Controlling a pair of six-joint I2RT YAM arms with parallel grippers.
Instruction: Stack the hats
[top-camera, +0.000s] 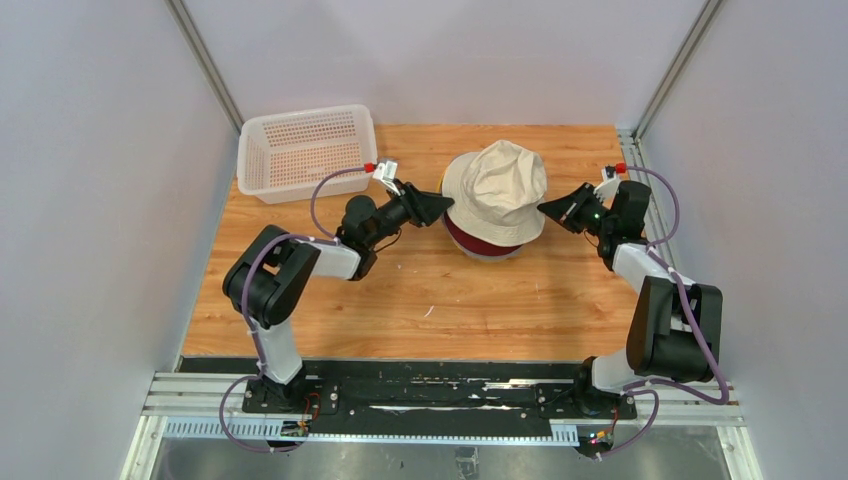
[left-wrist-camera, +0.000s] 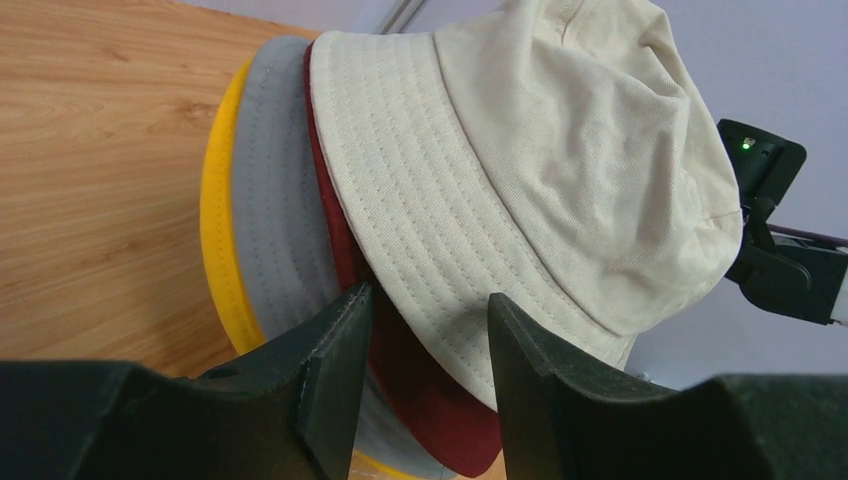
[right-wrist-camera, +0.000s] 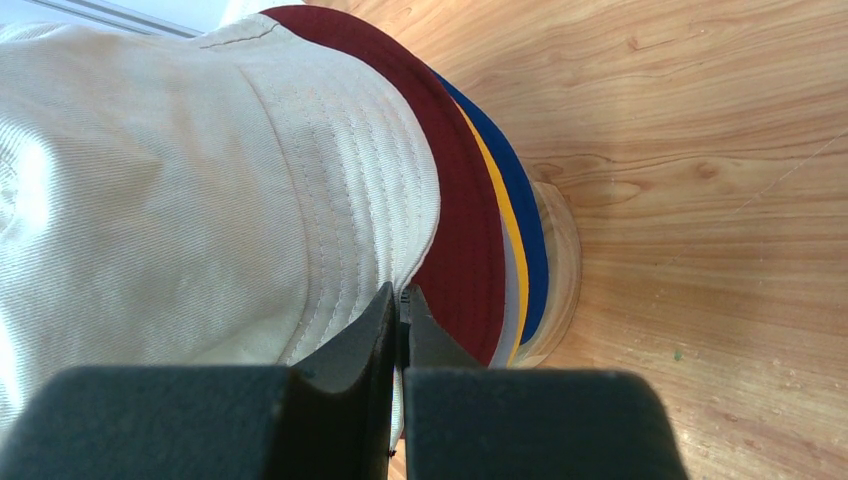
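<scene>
While the table (top-camera: 400, 300) carries the pile (top-camera: 472, 242) toward its far-edge middle, beige hat (top-camera: 497, 185) on top, I call this the final seating | next: ease brim down evenly, release | arms reach in from both sides | right gripper (right-wrist-camera: 402, 295) pinched on beige brim | left gripper (left-wrist-camera: 425, 300) half-spread astride it, holding nothing

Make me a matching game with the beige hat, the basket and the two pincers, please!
Things:
1. beige hat
2. basket
3. left pincer
4. right pincer

What fits:
A. shut on the beige hat's brim
B. on the very top
C. open
D. white and full of holes

Pairs: 1-B, 2-D, 3-C, 4-A
</scene>
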